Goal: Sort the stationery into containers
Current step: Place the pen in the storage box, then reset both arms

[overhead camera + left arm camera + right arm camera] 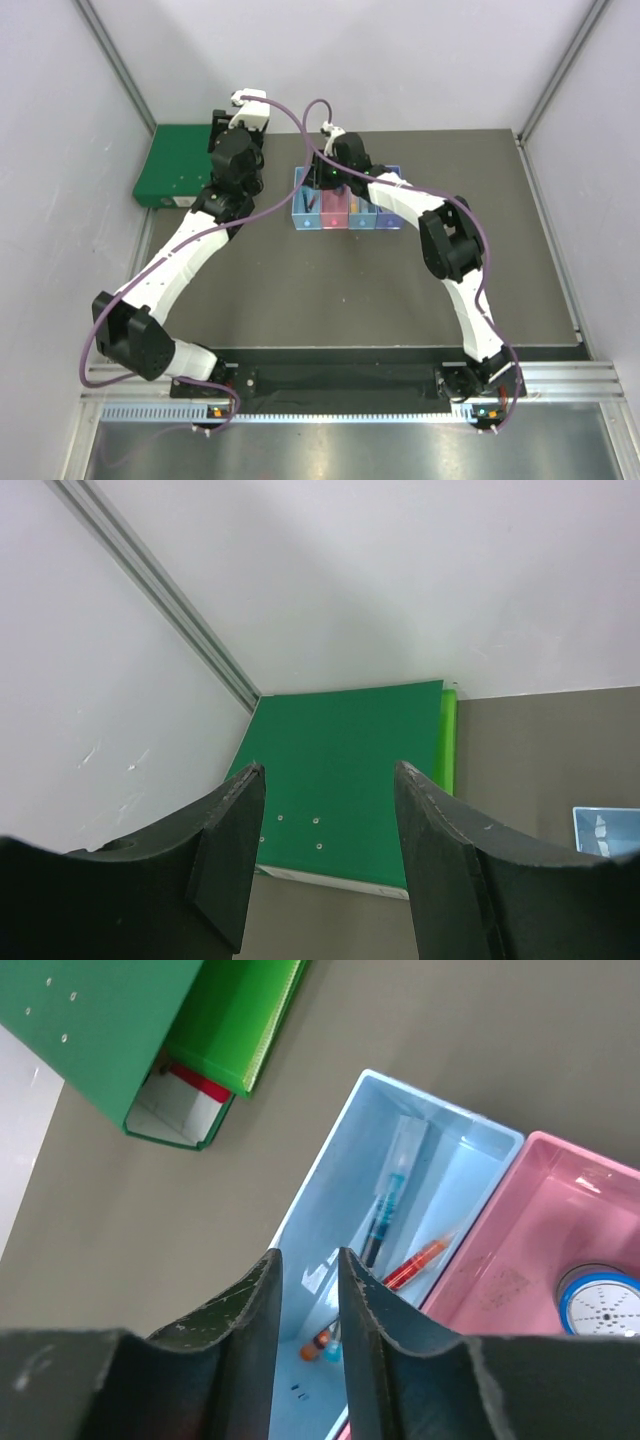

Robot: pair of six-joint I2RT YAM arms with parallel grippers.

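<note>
Step in hand: judged to be a pen drop into the light blue bin (465, 1165), the end one of the row of bins (350, 215).
Right gripper (310, 1260): poised over that end of the row, jaws parted by a narrow slit, nothing seen clamped between them.
Left gripper (330, 770): off the same end of the row, above the green binder (90, 1030), jaws wide and empty.
Doing it well: widen the jaws fully first so no pen clings to a pad. Then rise straight up, clear of the thin bin wall. The joined bins look light, and a side nudge would likely slide the whole row.
Stationery: in the row's end bin lie a dark blue pen (385, 1210), a red pen (415, 1260) and an orange-and-blue tip (320, 1345). The blue reel (600, 1310) sits in the pink bin (540, 1220) next along.
Materials: bins are glossy translucent plastic, rectangular and thin-walled. Pens are slim, smooth cylinders, prone to rolling. The reel is a flat disc with a pale face. The binder is a stiff matte board. The table (350, 290) is dull grey-brown.
</note>
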